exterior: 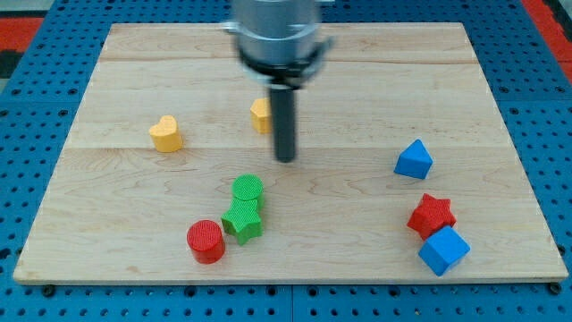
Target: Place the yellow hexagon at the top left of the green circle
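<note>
The yellow hexagon (260,114) sits near the board's upper middle, partly hidden behind the dark rod. My tip (285,159) rests just right of and below the hexagon. The green circle (247,189) lies below, to the lower left of my tip, touching a green star (242,219) beneath it. The hexagon is above and slightly right of the green circle.
A yellow heart (166,134) lies at the left. A red cylinder (206,241) sits lower left of the green star. At the right are a blue triangle (414,159), a red star (431,215) and a blue cube (443,249). The wooden board (107,224) ends on blue pegboard.
</note>
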{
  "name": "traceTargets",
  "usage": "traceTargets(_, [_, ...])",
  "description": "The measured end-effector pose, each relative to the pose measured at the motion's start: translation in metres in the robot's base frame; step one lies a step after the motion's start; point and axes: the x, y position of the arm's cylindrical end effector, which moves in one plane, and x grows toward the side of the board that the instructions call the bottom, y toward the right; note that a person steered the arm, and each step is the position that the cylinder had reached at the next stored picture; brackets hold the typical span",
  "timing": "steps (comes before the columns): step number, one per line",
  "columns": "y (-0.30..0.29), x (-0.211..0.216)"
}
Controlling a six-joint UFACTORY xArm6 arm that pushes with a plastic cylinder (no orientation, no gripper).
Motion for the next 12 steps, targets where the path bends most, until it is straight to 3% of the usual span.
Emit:
traceTargets(1, [0.060,-0.027])
traceTargets(2, [0.034,-0.076])
traceTargets(4, [-0.132,-0.053])
traceTargets(5, [-0.141,-0.066])
traceTargets(6, [-0.192,-0.066])
traceTargets(7, [-0.207,-0.049])
traceTargets(8, [-0.177,-0.045])
traceTargets(10, [-0.187,-0.020])
traceTargets(12, [-0.140,-0.037])
